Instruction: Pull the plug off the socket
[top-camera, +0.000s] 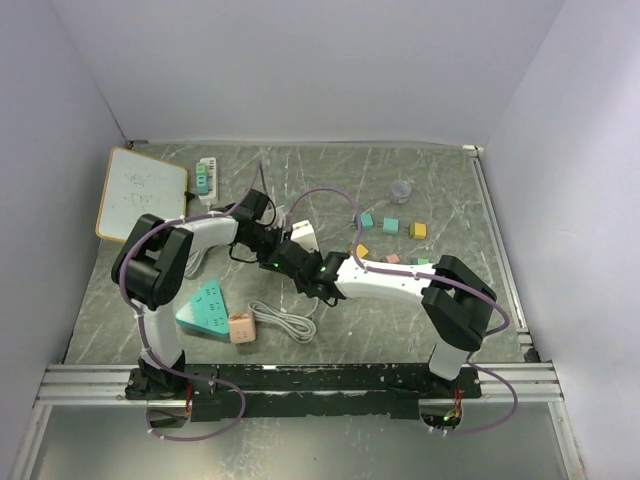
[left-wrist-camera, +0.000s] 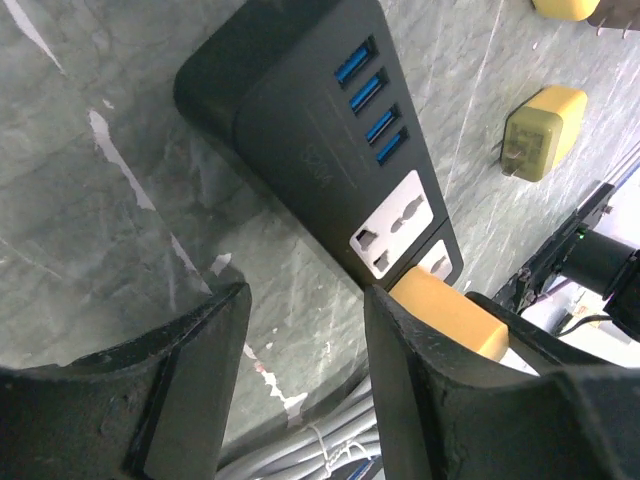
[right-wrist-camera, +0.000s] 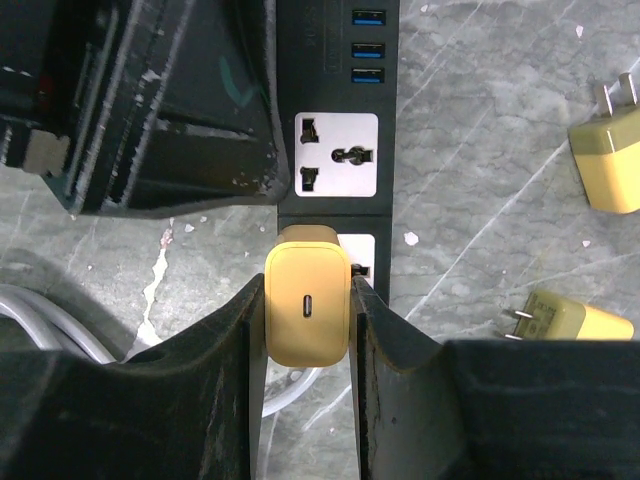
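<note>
Now | plug: yellow, rounded, in black socket strip | right pincer clamps it | left pincer agape

Across a grey marbled tabletop, a peach cube sits just right of a teal triangular plastic panel; a wood-framed whiteboard and white power strip lie beyond the panel, with small coloured blocks and a clear cup well to its right
</note>
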